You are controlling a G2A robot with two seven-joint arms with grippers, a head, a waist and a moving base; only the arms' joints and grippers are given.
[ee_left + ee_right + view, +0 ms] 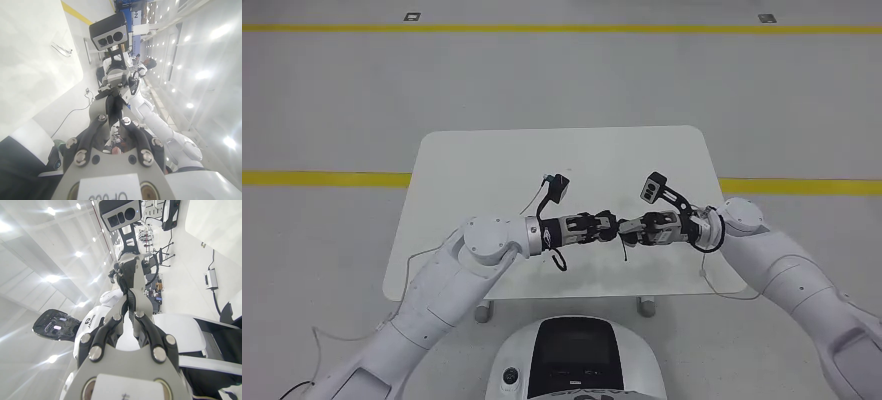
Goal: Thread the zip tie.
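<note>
Both arms meet tip to tip above the front middle of the white table (542, 160). My left gripper (610, 228) comes in from the left and my right gripper (632, 228) from the right. A thin black zip tie (624, 252) hangs down from where they meet. In the left wrist view my left gripper (113, 103) is shut, its dark pads pressed together just before the other gripper. The right wrist view shows my right gripper (128, 300) shut as well. Where each grips the tie is hidden by the fingers.
Several spare thin ties (63, 50) lie on the table near its right edge. The tabletop behind the grippers is bare. Yellow floor lines (322, 178) run past the table, and a power adapter (209, 279) with its cable lies on the floor.
</note>
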